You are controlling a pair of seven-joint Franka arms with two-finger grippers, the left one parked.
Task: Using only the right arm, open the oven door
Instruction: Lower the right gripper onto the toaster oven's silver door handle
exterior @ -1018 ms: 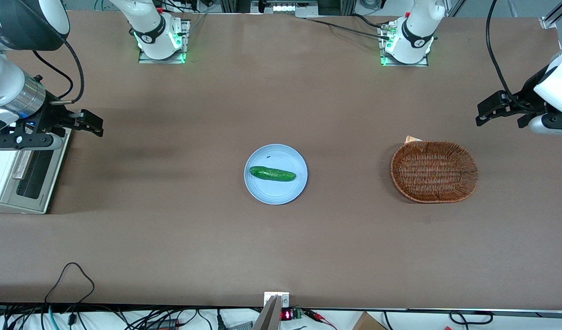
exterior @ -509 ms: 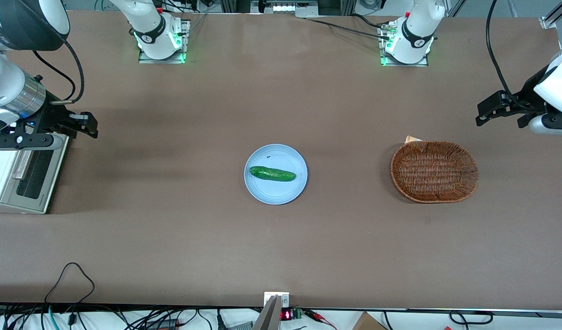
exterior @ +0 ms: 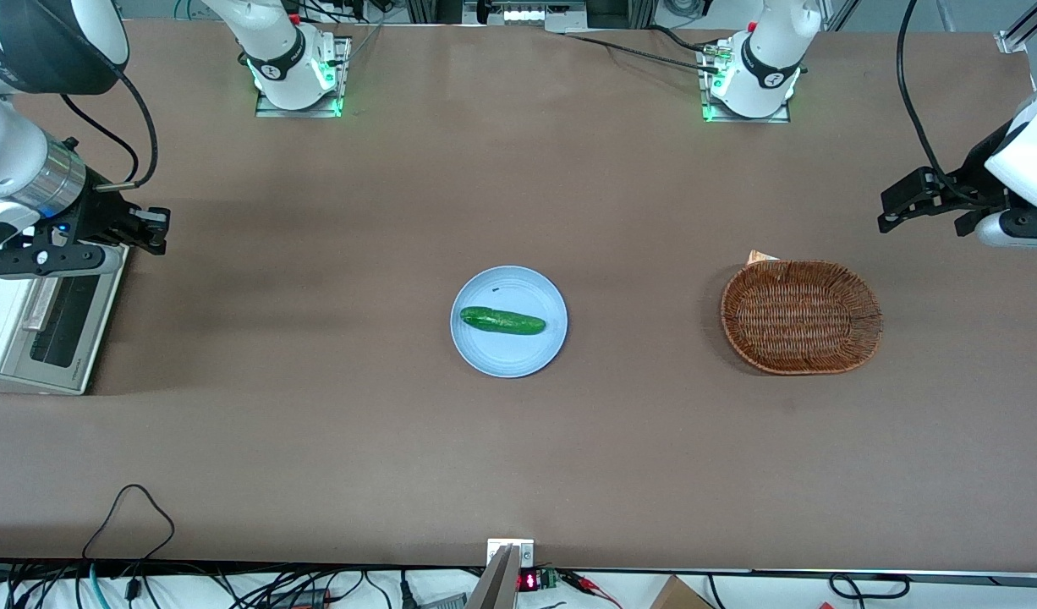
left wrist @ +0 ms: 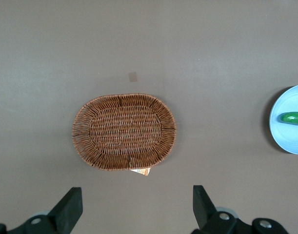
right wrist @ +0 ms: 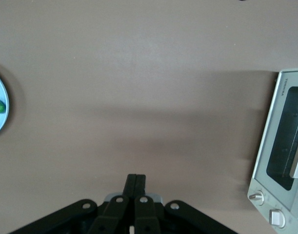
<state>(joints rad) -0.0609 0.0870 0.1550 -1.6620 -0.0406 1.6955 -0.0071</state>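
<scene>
Gripper: the right arm's black gripper [exterior: 153, 230] hangs above the brown table [exterior: 518, 440], just beside the oven's upper front corner and a little farther from the front camera than the oven door. In the wrist view its two fingers [right wrist: 136, 187] are pressed flat together with nothing between them.

Change in gripper: over the last second it has drawn back toward the oven, so its tip now sits closer to the oven's edge than before; its height looks about the same.

Right arm: the white right arm [exterior: 15, 169] with its silver wrist ring reaches over the oven top, a small blue light glowing near the wrist.

Oven: the white oven [exterior: 2, 326] stands at the working arm's end of the table, in the same place as before.

Oven door: the silver-framed oven door [exterior: 66, 317] with its dark glass window is closed, and the gripper is not touching it. The wrist view shows the door [right wrist: 285, 141] with two knobs beside it.

Plate: a pale blue plate [exterior: 508, 355] lies mid-table, unmoved.

Cucumber: a green cucumber [exterior: 502, 320] lies on the plate.

Basket: a brown wicker basket [exterior: 801, 316] sits toward the parked arm's end, well apart from the plate, unmoved.
</scene>
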